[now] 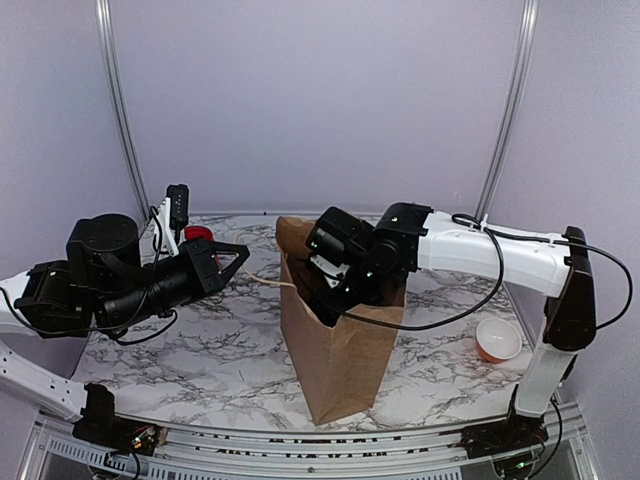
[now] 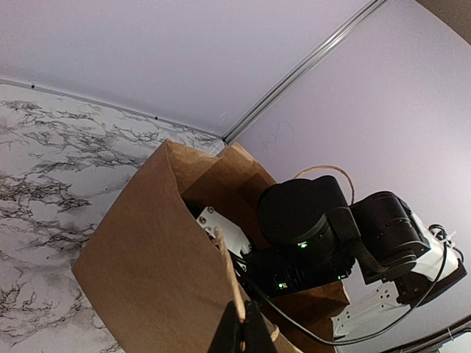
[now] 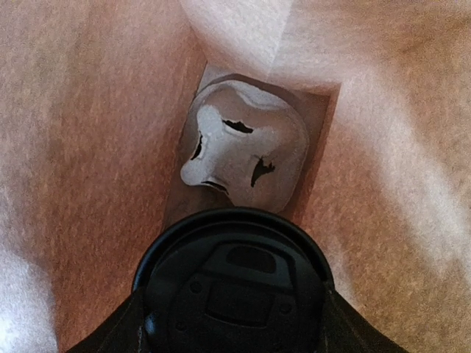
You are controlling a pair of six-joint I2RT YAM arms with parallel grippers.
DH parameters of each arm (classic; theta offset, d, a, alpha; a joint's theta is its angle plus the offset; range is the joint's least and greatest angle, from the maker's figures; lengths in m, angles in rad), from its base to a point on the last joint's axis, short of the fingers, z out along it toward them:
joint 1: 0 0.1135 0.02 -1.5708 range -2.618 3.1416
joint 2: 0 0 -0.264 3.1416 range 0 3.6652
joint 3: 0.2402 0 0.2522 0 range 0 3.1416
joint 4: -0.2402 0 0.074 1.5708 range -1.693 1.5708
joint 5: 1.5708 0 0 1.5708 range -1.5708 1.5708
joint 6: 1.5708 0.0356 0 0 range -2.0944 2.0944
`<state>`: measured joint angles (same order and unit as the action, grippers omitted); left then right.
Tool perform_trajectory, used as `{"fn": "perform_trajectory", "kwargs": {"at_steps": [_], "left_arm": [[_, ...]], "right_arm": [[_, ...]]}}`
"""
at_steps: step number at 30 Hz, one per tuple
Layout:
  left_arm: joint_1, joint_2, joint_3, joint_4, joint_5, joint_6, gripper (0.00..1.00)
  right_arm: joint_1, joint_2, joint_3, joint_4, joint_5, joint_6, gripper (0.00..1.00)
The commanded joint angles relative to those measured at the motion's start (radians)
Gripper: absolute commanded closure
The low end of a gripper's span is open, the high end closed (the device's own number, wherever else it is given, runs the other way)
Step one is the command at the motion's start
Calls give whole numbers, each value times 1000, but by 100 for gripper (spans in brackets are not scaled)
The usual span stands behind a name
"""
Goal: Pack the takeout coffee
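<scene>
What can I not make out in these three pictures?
Takeout coffee: right wrist view, its black lid hides the cup wall.
Right gripper: top view, hidden inside the paper bag.
Red cup: top view, mostly behind the left arm.
Left gripper: left wrist view, cut off by the bottom edge.

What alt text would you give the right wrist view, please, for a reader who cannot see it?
The right gripper holds the black-lidded coffee, which fills the foreground, inside a brown paper bag seen from above. On the bag's floor below lies a grey pulp carrier.
</scene>
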<state>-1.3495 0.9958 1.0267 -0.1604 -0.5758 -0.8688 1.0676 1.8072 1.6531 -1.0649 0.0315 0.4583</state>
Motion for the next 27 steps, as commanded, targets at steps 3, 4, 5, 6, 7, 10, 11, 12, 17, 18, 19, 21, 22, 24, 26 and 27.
{"fn": "perform_trajectory", "kwargs": {"at_steps": [3,4,5,6,7,10,11,12,17,18,19,21,22,24,26,27], "left_arm": [[-7,1,6,33,-2,21,100],[-7,-1,6,33,-2,21,100],[-7,0,4,33,-2,19,100],[-7,-1,4,33,-2,19,100],[-7,-2,4,33,-3,19,100],[-7,-3,3,33,-4,16,100],[-7,-3,3,34,-3,16,100],[-7,-3,2,33,-4,16,100],[-7,-8,-2,32,-6,16,100],[-7,-9,-2,33,-7,16,100],[-7,-9,-2,32,-7,16,100],[-7,-10,-2,33,-7,16,100],[-7,-10,-2,33,-7,16,100],[-7,-9,-3,32,-7,16,100],[-7,-12,-3,33,-7,16,100],[-7,-12,-2,33,-8,17,100]], "right_arm": [[12,22,-49,-50,0,-13,43],[14,23,-44,-51,2,-12,43],[15,22,-38,-55,11,-9,43],[16,20,-28,-58,19,-9,43],[17,21,-20,-62,23,-9,43],[18,26,11,-78,30,-16,42],[21,29,19,-84,33,-17,41],[23,34,26,-88,36,-19,40],[34,40,44,-95,50,-16,39],[35,38,48,-95,52,-16,39],[35,39,51,-97,55,-16,38],[37,38,58,-103,64,-14,38],[38,39,61,-105,65,-13,38],[38,37,62,-106,67,-13,38],[38,37,61,-107,65,-13,38],[39,38,60,-108,65,-12,38]]}}
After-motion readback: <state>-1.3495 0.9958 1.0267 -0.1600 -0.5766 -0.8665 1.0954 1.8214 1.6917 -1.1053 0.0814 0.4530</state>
